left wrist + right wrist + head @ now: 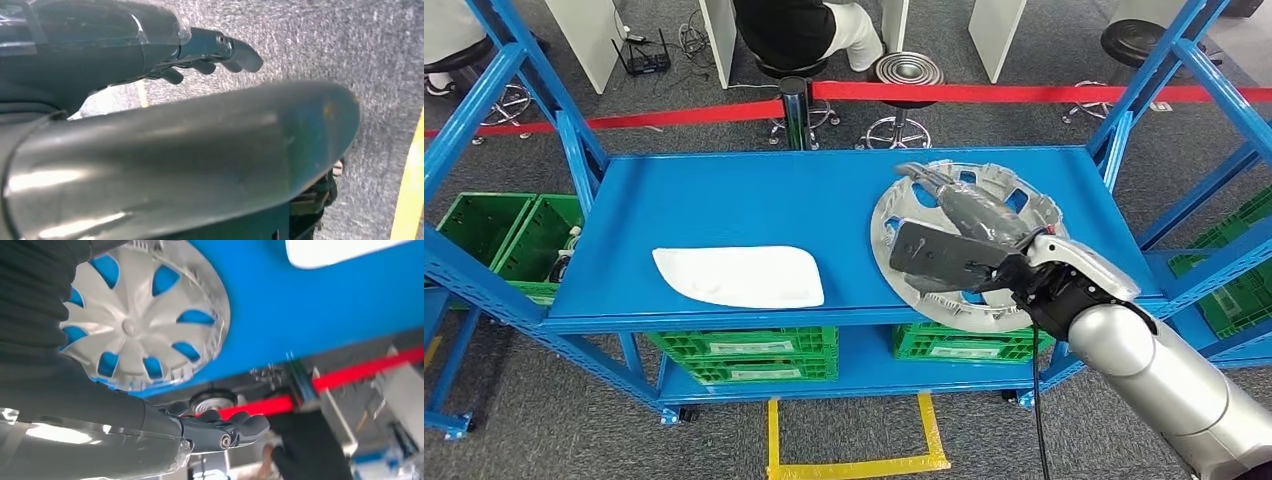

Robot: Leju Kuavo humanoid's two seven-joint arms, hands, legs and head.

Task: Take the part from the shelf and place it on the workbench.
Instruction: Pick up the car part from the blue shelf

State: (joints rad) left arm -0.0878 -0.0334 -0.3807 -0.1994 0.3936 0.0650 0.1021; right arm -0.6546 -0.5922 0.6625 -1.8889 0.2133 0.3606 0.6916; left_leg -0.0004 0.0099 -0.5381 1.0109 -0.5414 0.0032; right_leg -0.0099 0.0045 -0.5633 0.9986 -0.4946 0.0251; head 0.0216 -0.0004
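Wheel cover [984, 250] on shelf [754, 205] — right of tray [739, 275].

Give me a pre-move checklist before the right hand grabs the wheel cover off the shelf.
1. Wheel cover flat on the blue shelf, its near edge over the shelf's front lip: ok.
2. Right hand above the cover: ok.
3. Right hand gripping the cover: not ok; in the right wrist view its fingers are clear of the rim.
4. White tray apart from the cover: ok.
5. Left hand out of the way, over the floor, holding nothing: ok.
6. Seated person stays behind the red barrier tape: ok.
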